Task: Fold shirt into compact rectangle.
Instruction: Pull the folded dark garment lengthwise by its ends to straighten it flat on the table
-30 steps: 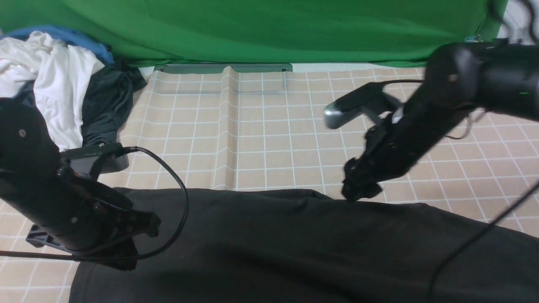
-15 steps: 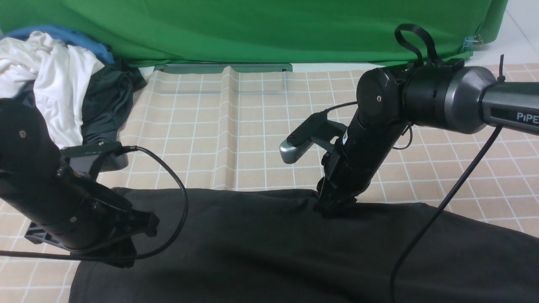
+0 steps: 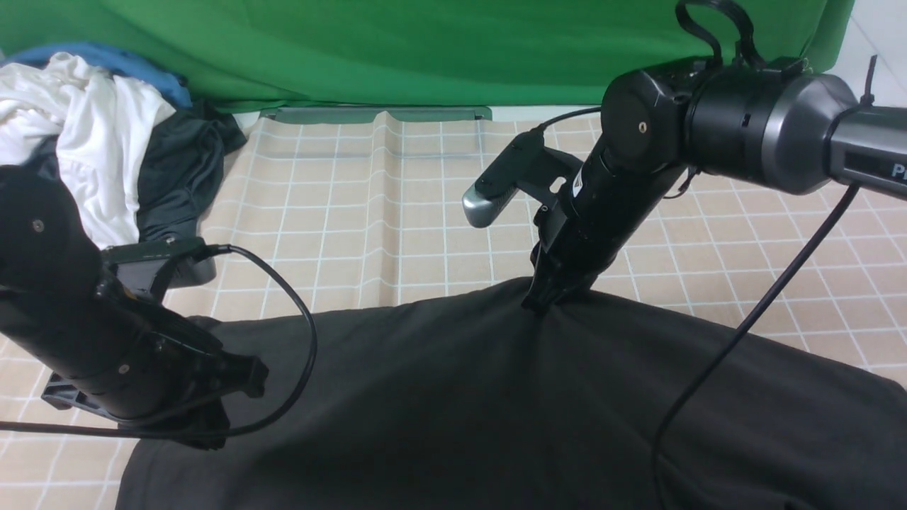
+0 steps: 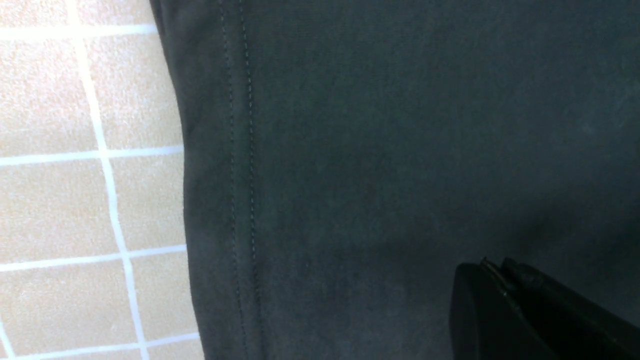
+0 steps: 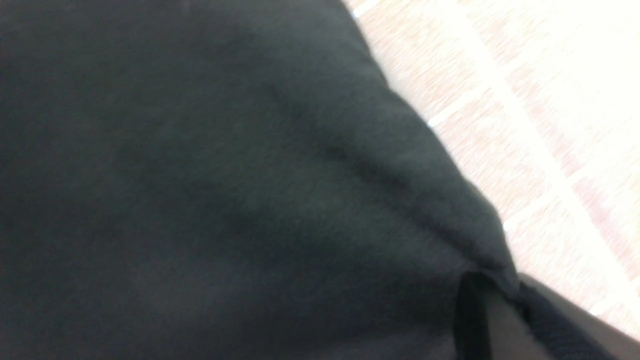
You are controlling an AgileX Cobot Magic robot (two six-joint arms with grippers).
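Right gripper (image 3: 544,299) clamped on the far edge of the black T-shirt (image 3: 453,411), fabric tented to a peak at 1 o'clock. The shirt covers the near tablecloth (image 3: 425,212). My left gripper (image 3: 209,435), closed, sits at its 8 o'clock hem; no cloth held. Clothes heap (image 3: 106,142) at 10 o'clock, apart. My right arm's cable (image 3: 708,372) crosses the shirt. Bare checks open toward 12, up to the green backdrop (image 3: 425,49).

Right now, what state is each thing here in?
black shirt: mostly spread out, far edge pulled up into a peak.
right gripper: shut on the black shirt's far edge.
left gripper: shut, low at the shirt's left side; it holds no cloth.
clothes heap: crumpled, far left.
tablecloth: creased.
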